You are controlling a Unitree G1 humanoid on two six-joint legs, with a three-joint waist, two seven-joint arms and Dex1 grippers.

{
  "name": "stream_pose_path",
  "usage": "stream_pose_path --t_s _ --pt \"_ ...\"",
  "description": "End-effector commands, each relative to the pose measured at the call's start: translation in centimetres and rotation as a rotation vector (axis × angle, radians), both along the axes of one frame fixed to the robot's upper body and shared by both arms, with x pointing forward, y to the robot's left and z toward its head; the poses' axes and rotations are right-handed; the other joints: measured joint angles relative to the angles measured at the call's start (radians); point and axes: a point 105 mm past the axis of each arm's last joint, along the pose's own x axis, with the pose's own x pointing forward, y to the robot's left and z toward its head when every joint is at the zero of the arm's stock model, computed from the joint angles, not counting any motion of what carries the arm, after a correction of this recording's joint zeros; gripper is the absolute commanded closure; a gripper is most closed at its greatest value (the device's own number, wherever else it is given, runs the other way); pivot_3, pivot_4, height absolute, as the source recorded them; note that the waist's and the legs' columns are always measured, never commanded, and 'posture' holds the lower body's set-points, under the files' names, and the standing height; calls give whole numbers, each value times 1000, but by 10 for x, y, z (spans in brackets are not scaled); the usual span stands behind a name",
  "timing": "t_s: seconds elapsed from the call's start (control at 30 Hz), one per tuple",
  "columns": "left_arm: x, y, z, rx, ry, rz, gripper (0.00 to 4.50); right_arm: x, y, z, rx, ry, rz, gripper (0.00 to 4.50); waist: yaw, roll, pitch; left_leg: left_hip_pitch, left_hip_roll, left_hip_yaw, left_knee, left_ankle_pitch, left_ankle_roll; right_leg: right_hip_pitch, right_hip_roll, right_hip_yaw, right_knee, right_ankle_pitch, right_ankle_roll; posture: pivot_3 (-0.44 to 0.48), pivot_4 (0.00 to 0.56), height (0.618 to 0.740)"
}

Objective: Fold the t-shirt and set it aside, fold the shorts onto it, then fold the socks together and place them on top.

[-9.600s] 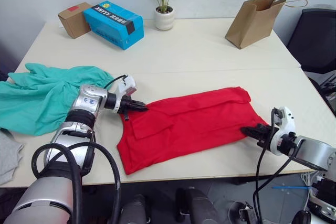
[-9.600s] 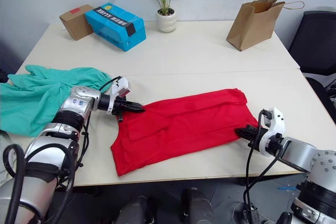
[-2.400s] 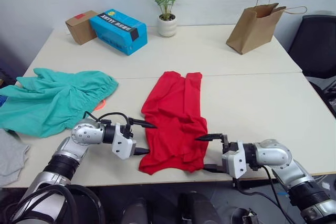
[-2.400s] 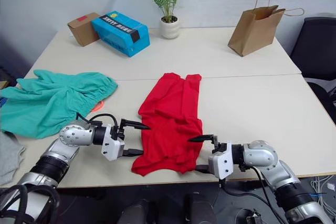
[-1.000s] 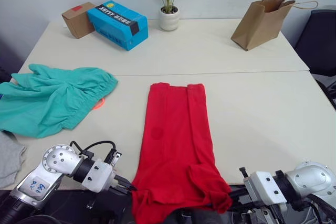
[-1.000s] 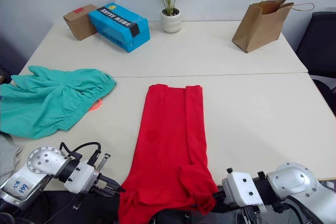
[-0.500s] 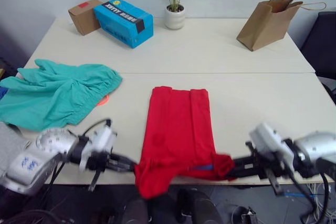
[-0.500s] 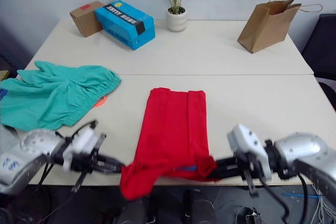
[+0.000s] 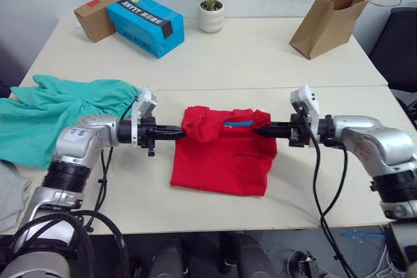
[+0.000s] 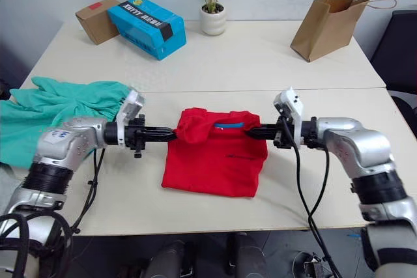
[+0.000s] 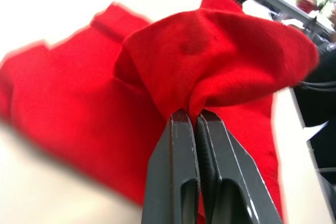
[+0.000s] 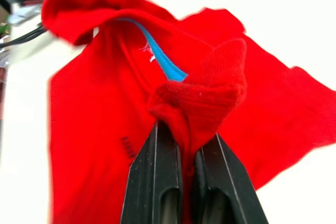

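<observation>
One pale surface (image 9: 215,56), seam running across it, grey wall behind, a dark chair (image 9: 397,47) at the right. On it: one green shorts (image 9: 58,112) heap far left, one red t-shirt (image 9: 221,161) in the middle, folded over on itself into a near-square, top edge running left to right with the blue neck band showing. One blue box (image 9: 144,24), one paper bag (image 9: 326,24), one cardboard box (image 9: 94,17), one potted plant (image 9: 212,4) along the back. Left claw (image 9: 179,133) pinched shut on the shirt's left top corner, right claw (image 9: 257,131) clamped on the right one.
</observation>
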Motion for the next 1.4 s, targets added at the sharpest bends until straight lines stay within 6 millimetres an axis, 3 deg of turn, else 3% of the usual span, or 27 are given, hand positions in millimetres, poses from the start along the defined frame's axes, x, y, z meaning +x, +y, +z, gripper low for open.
stream_pose_path --t_s 0.03,0.27,0.57,1.07,1.2,1.4 --pt "20 6 18 -44 -58 101 4462 16 2 11 2 -84 -11 4494 1 0 0 -5 0 0 4 0 0 -4 0 0 4 0 0 0 150 740" --pt "37 10 25 -129 -79 158 4462 42 5 10 2 -112 -82 4494 -9 0 0 -7 -1 1 9 6 3 -8 -3 1 8 7 -2 0 150 740" --pt "55 13 7 -125 -80 264 4462 63 14 -5 -62 -237 -161 4494 -26 0 0 -7 0 1 7 12 -1 -9 -2 2 11 10 -4 0 150 740" --pt "54 35 -6 -221 -85 457 4462 77 23 -3 -14 -349 -185 4494 -39 0 0 -6 0 1 7 15 -2 -10 -3 3 15 11 -5 0 150 740" --pt "57 33 -4 -240 -92 481 3506 82 26 -4 -38 -360 -205 3310 -45 0 0 -5 0 1 7 15 -2 -10 -3 2 16 11 -5 0 150 740" --pt "70 48 16 -286 -219 629 1531 97 0 19 -83 -530 -378 1119 -46 0 0 -5 -1 1 7 15 -2 -10 -4 2 16 11 -6 0 150 740"
